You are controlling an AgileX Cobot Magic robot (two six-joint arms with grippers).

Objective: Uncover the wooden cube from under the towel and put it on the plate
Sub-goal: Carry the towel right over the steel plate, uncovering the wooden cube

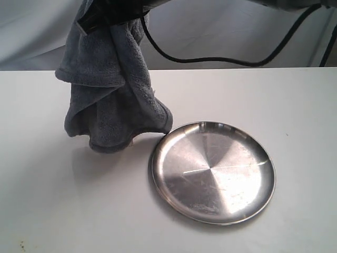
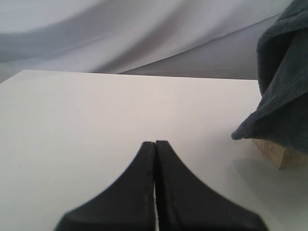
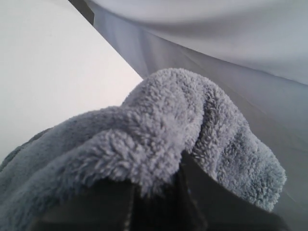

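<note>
Right gripper clamped on grey towel, left gripper shut empty; lift higher, swing away from steel plate so hem clears wooden cube.

A lab test rig: plain white table, pale fabric backdrop draped behind it, black cable hanging above it.
</note>
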